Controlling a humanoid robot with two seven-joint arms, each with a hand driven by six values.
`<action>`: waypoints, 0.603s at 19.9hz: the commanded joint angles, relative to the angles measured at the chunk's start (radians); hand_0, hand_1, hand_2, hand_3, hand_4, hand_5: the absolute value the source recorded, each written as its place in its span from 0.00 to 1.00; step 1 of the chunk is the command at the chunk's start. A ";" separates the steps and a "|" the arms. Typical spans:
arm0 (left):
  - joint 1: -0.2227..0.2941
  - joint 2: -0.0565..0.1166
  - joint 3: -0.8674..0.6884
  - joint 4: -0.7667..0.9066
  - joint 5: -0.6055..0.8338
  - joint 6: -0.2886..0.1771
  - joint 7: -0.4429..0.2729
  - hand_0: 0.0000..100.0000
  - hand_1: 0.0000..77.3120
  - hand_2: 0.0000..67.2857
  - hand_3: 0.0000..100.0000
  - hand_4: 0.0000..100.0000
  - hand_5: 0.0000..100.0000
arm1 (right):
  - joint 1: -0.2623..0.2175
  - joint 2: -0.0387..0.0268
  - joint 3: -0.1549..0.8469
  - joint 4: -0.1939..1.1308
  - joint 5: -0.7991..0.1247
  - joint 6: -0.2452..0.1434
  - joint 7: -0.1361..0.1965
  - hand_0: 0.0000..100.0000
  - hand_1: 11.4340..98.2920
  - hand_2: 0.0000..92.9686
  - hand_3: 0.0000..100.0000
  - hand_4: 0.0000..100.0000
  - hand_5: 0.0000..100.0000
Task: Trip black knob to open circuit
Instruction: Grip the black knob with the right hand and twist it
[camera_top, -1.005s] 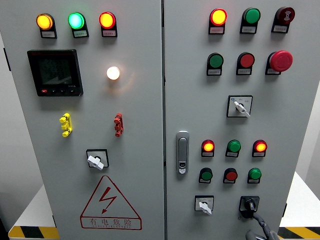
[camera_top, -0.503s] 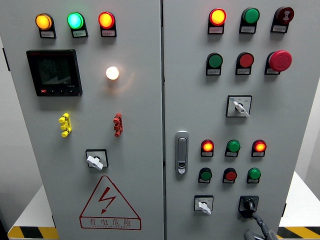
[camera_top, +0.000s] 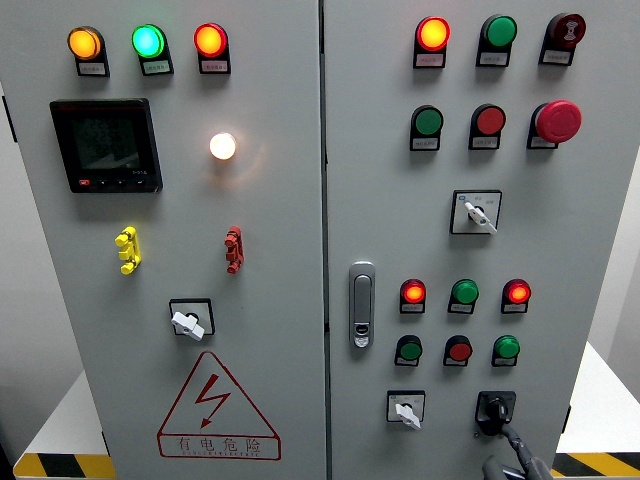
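The black knob (camera_top: 496, 409) sits on a black plate at the lower right of the grey cabinet's right door (camera_top: 560, 230). Its handle stands roughly upright. Only a small grey part of my right hand (camera_top: 514, 453) shows, at the bottom edge just below and right of the knob. Its uppermost tip reaches the knob's lower edge, and I cannot tell whether it touches. The rest of the hand is cut off by the picture's edge. My left hand is out of view.
A white selector switch (camera_top: 405, 409) sits left of the knob, and another (camera_top: 477, 212) higher up. Rows of lit and unlit buttons (camera_top: 460, 293) lie above, with a red mushroom stop button (camera_top: 556, 120) and the door handle (camera_top: 361, 305). The left door carries a meter (camera_top: 106, 144) and a warning triangle (camera_top: 217, 408).
The whole panel has drifted a few pixels to the left in the picture. My right hand stays under the black knob, and the knob's handle looks unchanged.
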 joint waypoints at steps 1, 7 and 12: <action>0.001 -0.001 0.000 0.000 0.000 0.000 0.000 0.00 0.04 0.19 0.21 0.07 0.01 | 0.001 0.0004 -0.008 0.002 0.000 0.002 -0.001 1.00 0.53 0.01 0.95 1.00 1.00; 0.000 0.001 0.000 0.000 0.000 0.000 0.000 0.00 0.04 0.19 0.21 0.07 0.01 | 0.002 0.0004 -0.011 0.002 0.000 0.005 -0.006 1.00 0.51 0.01 0.96 1.00 1.00; 0.000 0.001 0.000 0.000 0.000 0.000 0.000 0.00 0.04 0.19 0.21 0.07 0.01 | 0.002 0.0020 -0.022 0.002 0.000 0.006 -0.006 1.00 0.51 0.01 0.96 1.00 1.00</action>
